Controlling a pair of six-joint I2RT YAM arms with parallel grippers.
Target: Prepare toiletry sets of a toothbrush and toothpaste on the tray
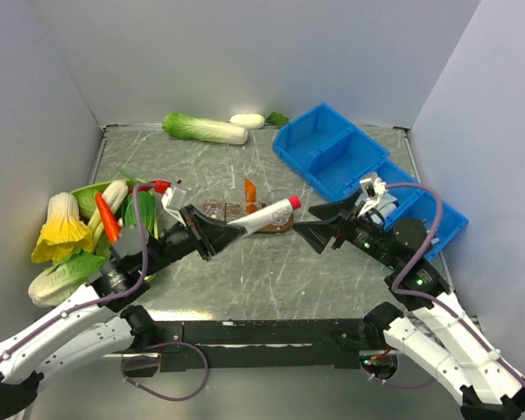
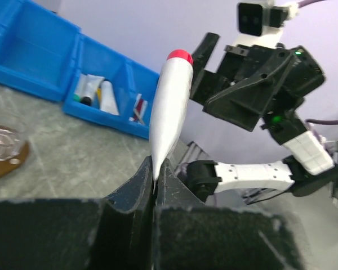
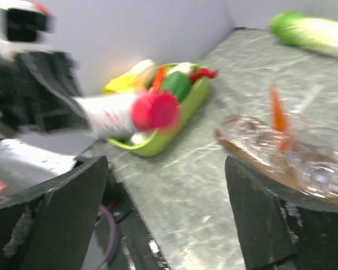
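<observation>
From above, your left claw (image 1: 224,232) is shut tight on the flat crimped end of a white tube with a red cap (image 1: 264,215), which looks like toothpaste. The tube's long axis runs from that claw out to the right and slightly away from the bases, cap leading. It crosses over the flat dark-brown wooden tray (image 1: 278,227). A small orange tapered tube (image 1: 249,190) stands upright on the tray among clear cups, just behind the white one. Your right claw (image 1: 313,226) is spread wide and holds nothing, and the red cap sits just off its fingertips. I can't pick out a toothbrush anywhere.

From the left wrist, you see the jaws pressed together on the thin crimp, with the white tube (image 2: 169,107) rising up and away and only its tip held. The tray's edge (image 2: 5,164) lies low on the left, so the set-down spot is down and to that side of the claw.

From the right wrist, the picture is blurred. The right claw (image 3: 164,185) has its jaws wide apart around bare tabletop. The red cap (image 3: 155,111) points at you from the left, and the tray (image 3: 236,151) with the orange tube (image 3: 277,107) lies to the right.

The left arm has the tube, so I judge the placing is its job. You'd need to swing the cap end down toward the tray.
</observation>
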